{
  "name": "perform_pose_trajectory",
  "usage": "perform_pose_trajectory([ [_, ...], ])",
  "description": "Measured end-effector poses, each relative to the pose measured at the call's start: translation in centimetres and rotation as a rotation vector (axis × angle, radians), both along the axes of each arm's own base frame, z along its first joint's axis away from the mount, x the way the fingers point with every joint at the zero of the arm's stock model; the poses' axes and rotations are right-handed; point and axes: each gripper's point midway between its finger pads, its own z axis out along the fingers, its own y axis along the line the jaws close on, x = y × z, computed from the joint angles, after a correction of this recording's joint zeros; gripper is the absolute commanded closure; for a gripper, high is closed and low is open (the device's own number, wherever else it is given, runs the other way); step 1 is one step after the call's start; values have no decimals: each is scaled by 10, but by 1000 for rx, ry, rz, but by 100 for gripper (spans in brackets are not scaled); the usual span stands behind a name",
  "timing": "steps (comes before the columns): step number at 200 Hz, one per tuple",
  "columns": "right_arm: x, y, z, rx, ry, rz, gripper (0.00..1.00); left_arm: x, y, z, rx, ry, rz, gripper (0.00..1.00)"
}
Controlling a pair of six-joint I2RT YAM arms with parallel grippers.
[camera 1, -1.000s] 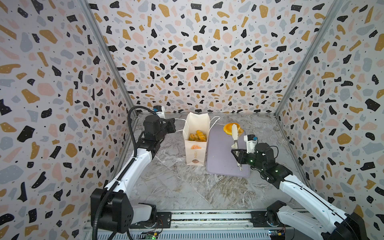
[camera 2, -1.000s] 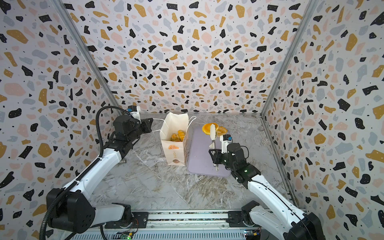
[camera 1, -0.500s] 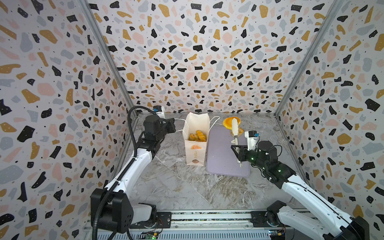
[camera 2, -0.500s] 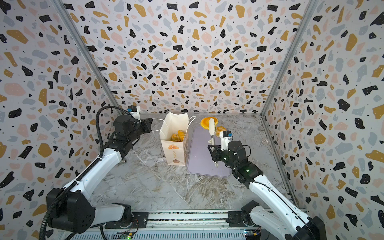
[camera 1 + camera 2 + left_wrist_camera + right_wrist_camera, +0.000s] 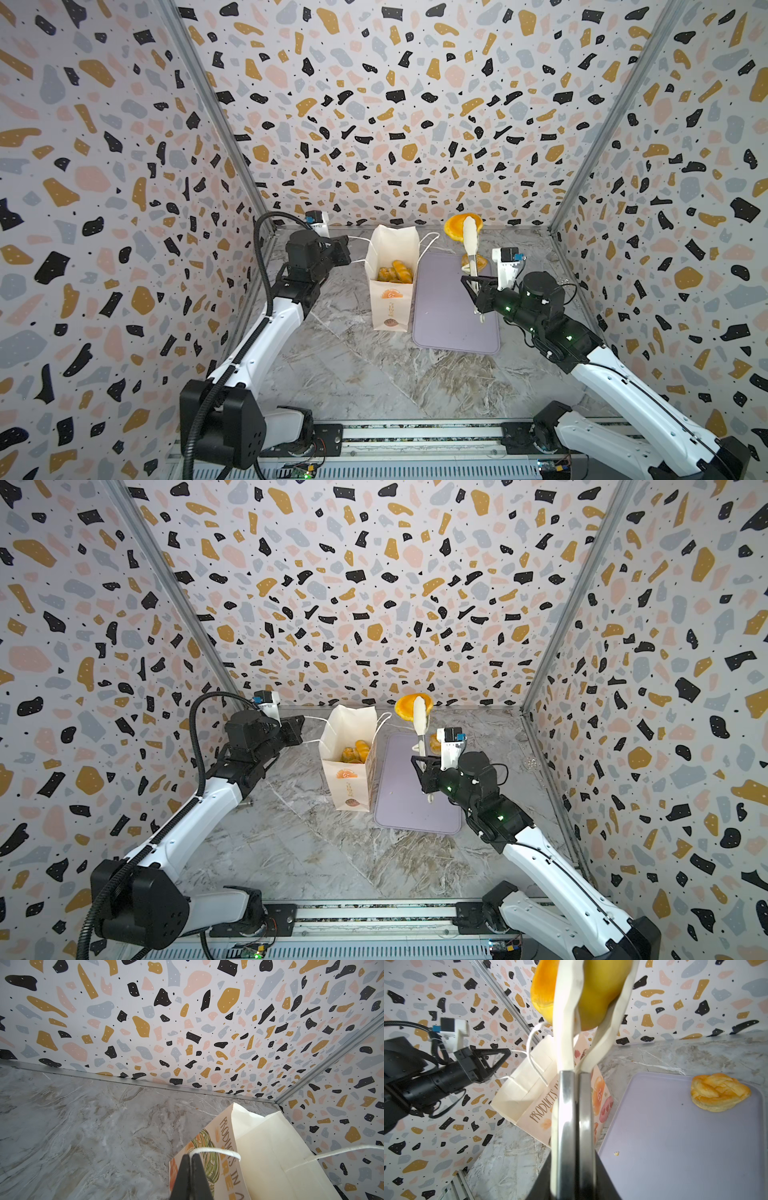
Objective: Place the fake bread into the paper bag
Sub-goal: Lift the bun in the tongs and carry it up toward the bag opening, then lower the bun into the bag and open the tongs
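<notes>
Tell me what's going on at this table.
The left tool pinches the string handle of the paper bag, which already holds several breads. The right tool grips tongs clamped on a round bun, held in the air near the far end of the lilac tray. One plaited pastry lies on the tray.

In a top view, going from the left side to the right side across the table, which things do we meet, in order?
The left gripper → paper bag → lilac tray.

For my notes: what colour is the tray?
The tray is lilac, clearest in the right wrist view.
</notes>
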Motion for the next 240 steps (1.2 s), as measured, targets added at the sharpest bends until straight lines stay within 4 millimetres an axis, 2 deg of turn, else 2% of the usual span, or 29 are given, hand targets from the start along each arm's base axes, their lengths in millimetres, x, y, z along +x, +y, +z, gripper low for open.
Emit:
perform_pose_trajectory([
  [46, -3, 9, 26, -7, -52, 22, 80, 0, 0, 0, 0, -1, 0, 100],
  [125, -7, 40, 47, -59, -82, 99, 80, -1, 0, 2, -1, -4, 0, 100],
  [192, -16, 74, 48, -154, -91, 172, 80, -1, 0, 2, -1, -4, 0, 100],
  [240, -19, 93, 41, -249, -88, 197, 81, -1, 0, 2, -1, -5, 0, 100],
])
